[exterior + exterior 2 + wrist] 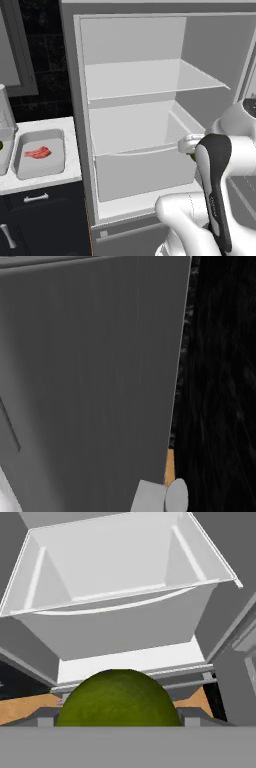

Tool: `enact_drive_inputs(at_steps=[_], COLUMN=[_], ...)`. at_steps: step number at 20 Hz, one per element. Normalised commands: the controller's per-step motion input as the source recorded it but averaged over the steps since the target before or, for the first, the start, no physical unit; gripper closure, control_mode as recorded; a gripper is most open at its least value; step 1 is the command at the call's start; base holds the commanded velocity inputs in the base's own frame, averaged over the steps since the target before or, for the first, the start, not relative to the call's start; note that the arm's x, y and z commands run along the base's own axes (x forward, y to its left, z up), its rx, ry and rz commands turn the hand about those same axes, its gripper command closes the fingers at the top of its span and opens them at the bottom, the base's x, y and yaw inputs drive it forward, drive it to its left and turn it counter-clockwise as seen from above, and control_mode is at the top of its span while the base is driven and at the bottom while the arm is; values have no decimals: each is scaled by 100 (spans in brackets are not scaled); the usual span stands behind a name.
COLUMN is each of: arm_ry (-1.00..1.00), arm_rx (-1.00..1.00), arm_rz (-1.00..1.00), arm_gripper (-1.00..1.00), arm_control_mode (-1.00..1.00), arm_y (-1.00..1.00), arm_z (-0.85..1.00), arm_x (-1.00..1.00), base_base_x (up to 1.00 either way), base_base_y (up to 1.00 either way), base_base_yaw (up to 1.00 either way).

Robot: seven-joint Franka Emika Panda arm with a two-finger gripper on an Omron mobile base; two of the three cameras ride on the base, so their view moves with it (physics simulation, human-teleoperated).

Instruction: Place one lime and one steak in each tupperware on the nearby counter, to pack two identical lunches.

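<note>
A dark-green lime (118,699) sits close to the camera, between the fingers of my gripper (118,722), which is shut on it. It hangs in front of the open fridge drawer (115,572). In the left base view the gripper (192,151) hovers at the fridge's right side, with a sliver of the lime (192,156) under it. On the counter (47,181) to the left a light-grey tupperware (20,167) holds a flat pink-red steak (38,152). A second tupperware (5,162) is cut off by the left edge, with a bit of green (1,146) in it.
The open fridge (150,115) has white shelves and a lower drawer straight ahead. Its grey door (90,381) stands close on the right, with a black wall beyond it. Dark cabinets with silver handles (35,198) run under the counter.
</note>
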Motion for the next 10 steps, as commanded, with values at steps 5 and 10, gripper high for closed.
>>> enact_drive_inputs(at_steps=[5, 10], arm_ry=[0, 0], arm_rx=[0, 0], arm_rz=[0, 0], arm_gripper=[100, 100], arm_control_mode=[100, 100], arm_y=[0, 0], arm_z=[0, 0], arm_x=[0, 0], base_base_x=[-70, -5], base_base_y=[58, 100], base_base_yaw=[10, 3])
